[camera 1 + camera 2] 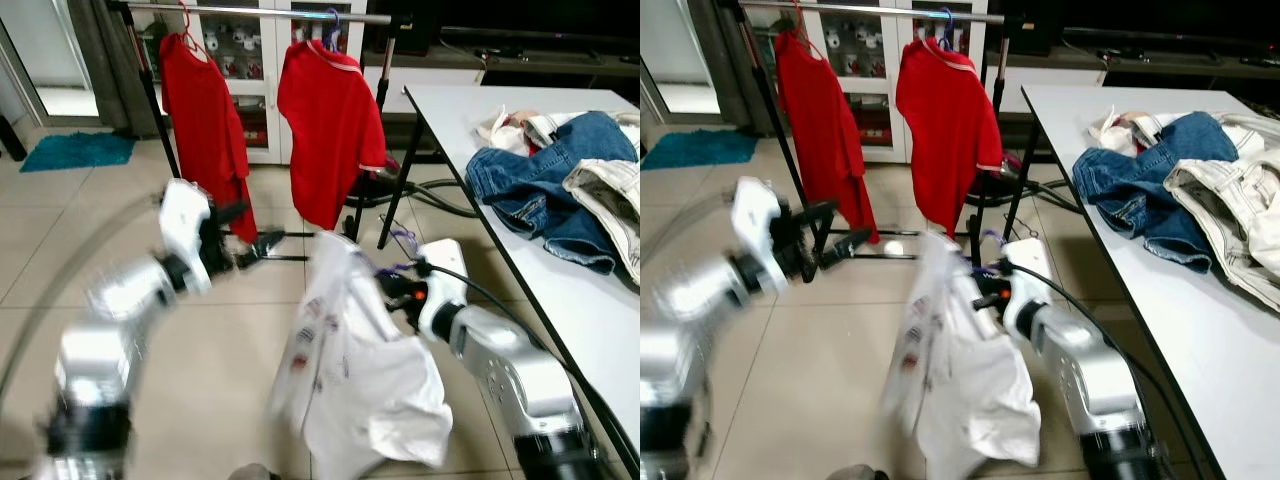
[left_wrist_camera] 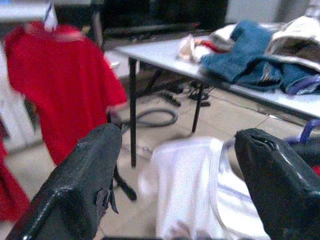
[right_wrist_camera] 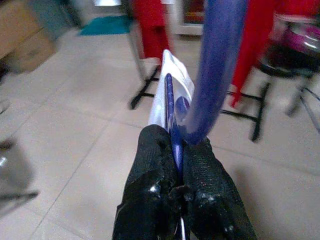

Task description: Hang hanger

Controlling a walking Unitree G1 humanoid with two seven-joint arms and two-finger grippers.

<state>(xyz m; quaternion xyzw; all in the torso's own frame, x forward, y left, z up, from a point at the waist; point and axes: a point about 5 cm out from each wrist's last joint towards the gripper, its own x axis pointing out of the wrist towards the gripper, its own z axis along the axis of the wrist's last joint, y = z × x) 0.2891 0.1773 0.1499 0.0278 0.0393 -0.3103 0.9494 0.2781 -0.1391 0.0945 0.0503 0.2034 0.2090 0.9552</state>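
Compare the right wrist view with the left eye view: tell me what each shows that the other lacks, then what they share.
Right wrist view alone: the right end effector shut on the purple hanger, seen close.

Left eye view alone: the left end effector raised and blurred, the white table bearing jeans, and the rail.

Both: the white shirt on that hanger, the red shirts hanging, and the tiled floor.

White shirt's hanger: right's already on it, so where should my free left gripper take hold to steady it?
Probably the hanger neck just under the purple hook, above the right gripper, which is clamped there. Bring the open left gripper in from the robot's left; the white shirt drapes over the hanger's arms.
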